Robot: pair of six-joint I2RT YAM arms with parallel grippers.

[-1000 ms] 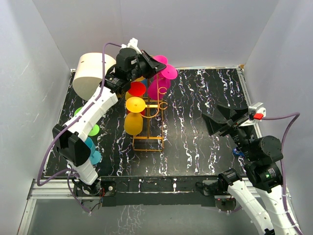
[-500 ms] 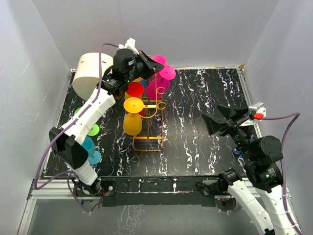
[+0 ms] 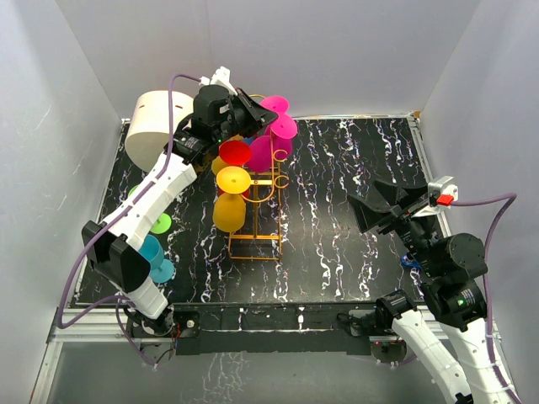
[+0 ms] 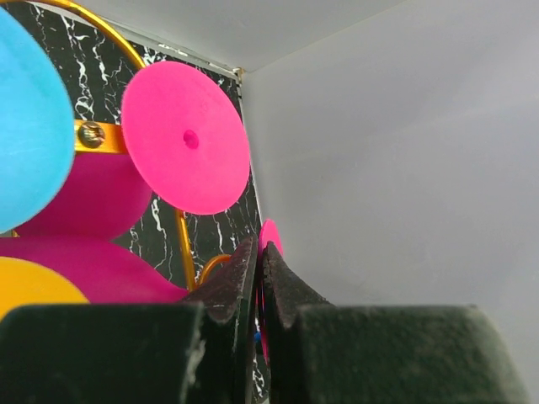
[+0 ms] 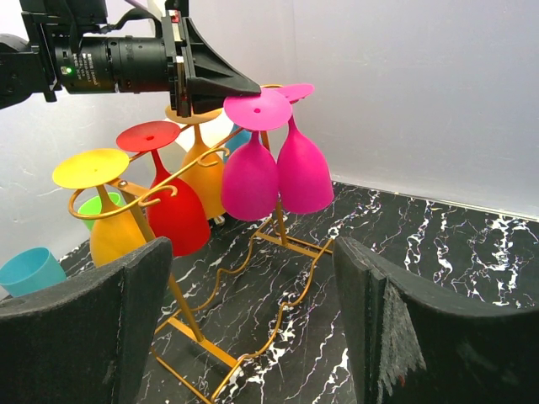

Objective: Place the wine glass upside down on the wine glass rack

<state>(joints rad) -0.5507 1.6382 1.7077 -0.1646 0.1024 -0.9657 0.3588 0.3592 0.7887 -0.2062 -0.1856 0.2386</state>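
The golden wire rack (image 3: 255, 240) stands left of centre, with yellow (image 3: 230, 202), red (image 3: 235, 152) and magenta glasses hanging upside down on it. My left gripper (image 3: 255, 112) is at the rack's top. It is shut on the flat foot of a pink wine glass (image 5: 250, 175) that hangs bowl down beside a second pink glass (image 5: 304, 171). In the left wrist view the held foot (image 4: 270, 235) shows edge-on between the closed fingers. My right gripper (image 3: 381, 208) is open and empty, right of the rack, facing it (image 5: 253, 282).
A cream cylindrical container (image 3: 156, 126) stands at the back left. A cyan glass (image 3: 156, 257) and a green one (image 3: 160, 223) sit on the table left of the rack. White walls enclose the black marbled table (image 3: 354, 160).
My left gripper has moved a little left with the pink glass, bringing its foot closer in over the rack's top. The right arm has not moved.
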